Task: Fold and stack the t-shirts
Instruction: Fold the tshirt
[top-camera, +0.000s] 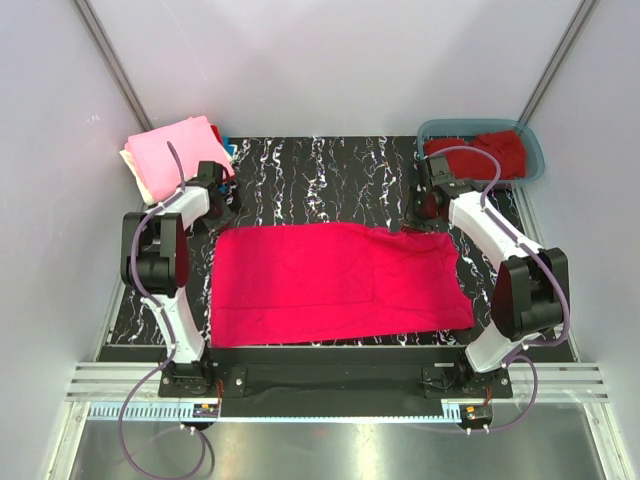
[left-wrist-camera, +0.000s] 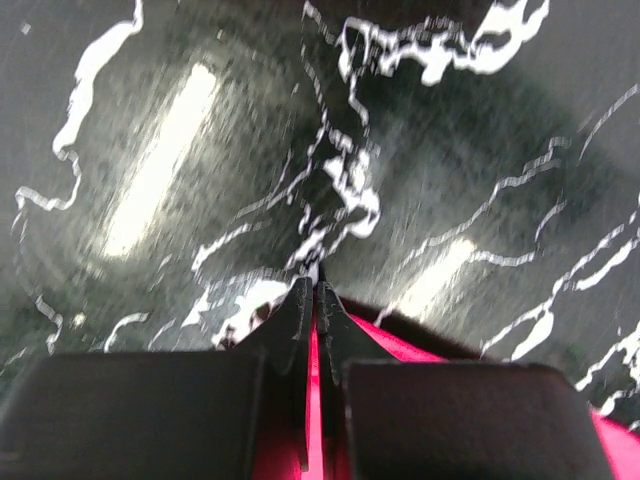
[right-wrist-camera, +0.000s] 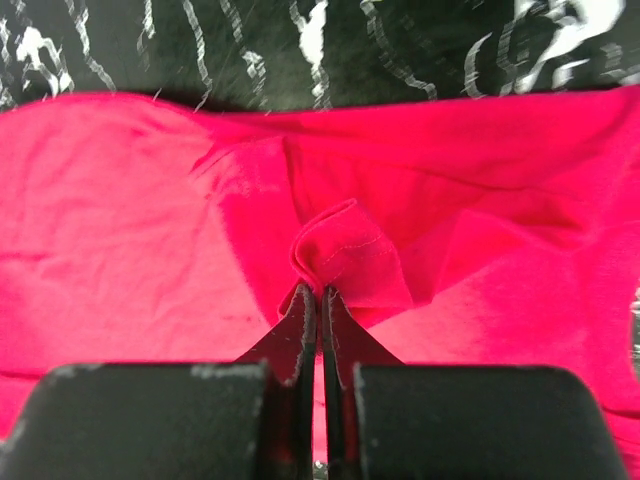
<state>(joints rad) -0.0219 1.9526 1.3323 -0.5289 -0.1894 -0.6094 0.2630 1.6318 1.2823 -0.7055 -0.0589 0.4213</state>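
A bright pinkish-red cotton t-shirt (top-camera: 335, 285) lies spread flat on the black marbled table (top-camera: 330, 170).
The left claw (left-wrist-camera: 316, 290) pinches its far left corner; the right claw (right-wrist-camera: 320, 295) pinches a fold at its far right corner.

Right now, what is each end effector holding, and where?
Both grip the bright pinkish-red t-shirt: left end effector at its far left corner, right end effector on a small fold near its far right corner.
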